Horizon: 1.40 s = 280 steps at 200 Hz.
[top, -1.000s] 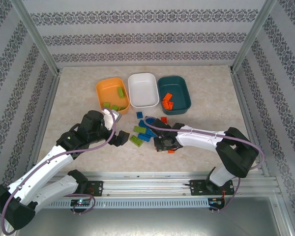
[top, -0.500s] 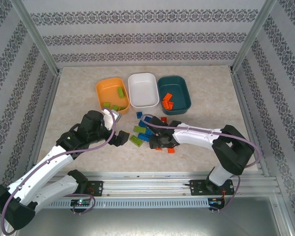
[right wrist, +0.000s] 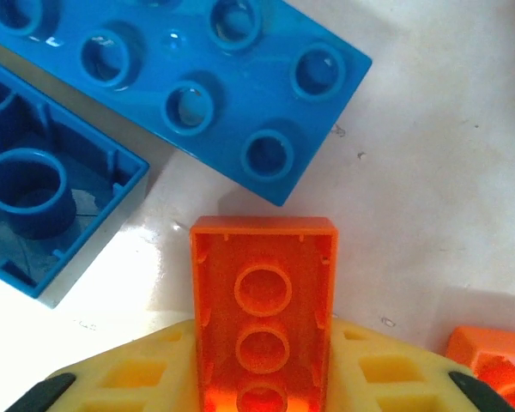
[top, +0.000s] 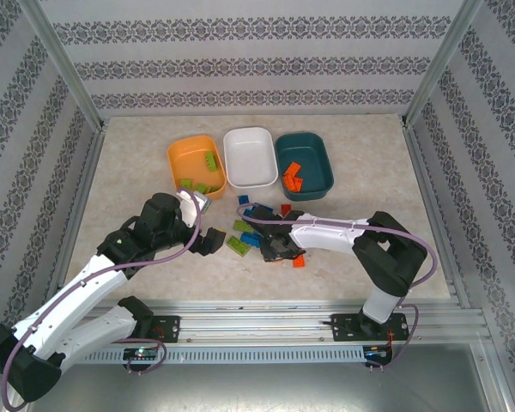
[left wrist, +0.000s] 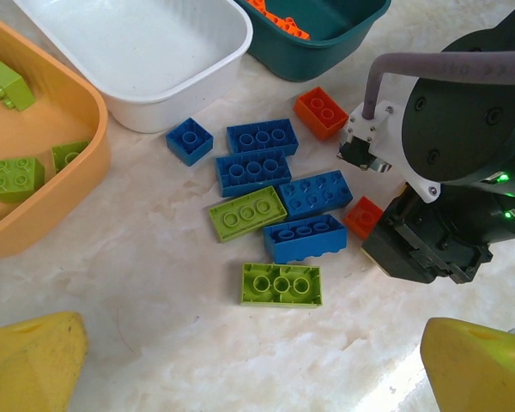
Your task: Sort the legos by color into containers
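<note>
Loose legos lie on the table in front of three tubs: orange tub (top: 196,165), white tub (top: 251,157), dark teal tub (top: 304,165). In the left wrist view I see several blue bricks (left wrist: 253,170), two lime bricks (left wrist: 281,284) and orange-red ones (left wrist: 320,112). My left gripper (left wrist: 253,373) hangs open just short of the nearest lime brick, nothing between its yellow fingers (left wrist: 30,360). My right gripper (right wrist: 263,378) is down at the pile's right side, closing on an upside-down orange-red brick (right wrist: 263,292) that rests on the table.
Lime bricks (left wrist: 17,176) lie in the orange tub and orange-red bricks (top: 292,178) in the teal one; the white tub holds nothing. Blue bricks (right wrist: 215,86) sit right ahead of the brick between my right gripper's fingers. Another orange-red brick (right wrist: 493,365) lies to its right.
My right gripper has slid left along the table into the pile's right edge. The left arm has stayed put.
</note>
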Each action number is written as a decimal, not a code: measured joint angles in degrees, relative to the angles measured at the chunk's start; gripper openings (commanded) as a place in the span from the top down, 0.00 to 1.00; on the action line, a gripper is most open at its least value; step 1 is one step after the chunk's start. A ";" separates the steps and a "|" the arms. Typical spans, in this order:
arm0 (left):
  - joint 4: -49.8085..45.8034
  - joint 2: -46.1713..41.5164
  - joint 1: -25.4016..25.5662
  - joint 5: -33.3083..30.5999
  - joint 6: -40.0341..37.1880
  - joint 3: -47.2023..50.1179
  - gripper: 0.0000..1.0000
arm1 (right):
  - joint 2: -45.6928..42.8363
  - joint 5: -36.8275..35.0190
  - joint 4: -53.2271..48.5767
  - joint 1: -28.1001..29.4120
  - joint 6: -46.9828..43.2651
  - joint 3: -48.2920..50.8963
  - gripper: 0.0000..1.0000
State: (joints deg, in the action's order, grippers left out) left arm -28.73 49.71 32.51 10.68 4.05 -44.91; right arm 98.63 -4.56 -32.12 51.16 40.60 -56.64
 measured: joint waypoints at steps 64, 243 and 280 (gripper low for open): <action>0.02 -0.55 0.00 -0.22 0.00 0.00 0.00 | -10.36 0.07 -2.84 -1.18 -0.44 -0.42 0.70; -0.02 -0.48 0.00 -1.99 0.00 0.00 0.00 | 6.64 5.09 -3.48 -27.30 -14.47 -25.81 0.71; -0.02 -0.02 0.00 -2.12 0.00 0.00 0.00 | 11.39 5.53 -3.48 -30.82 -15.98 -29.92 0.70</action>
State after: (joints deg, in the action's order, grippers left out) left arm -28.75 49.69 32.51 8.56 4.05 -44.91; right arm 110.02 0.97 -35.59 20.34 24.62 -86.56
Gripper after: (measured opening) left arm 0.999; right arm 0.291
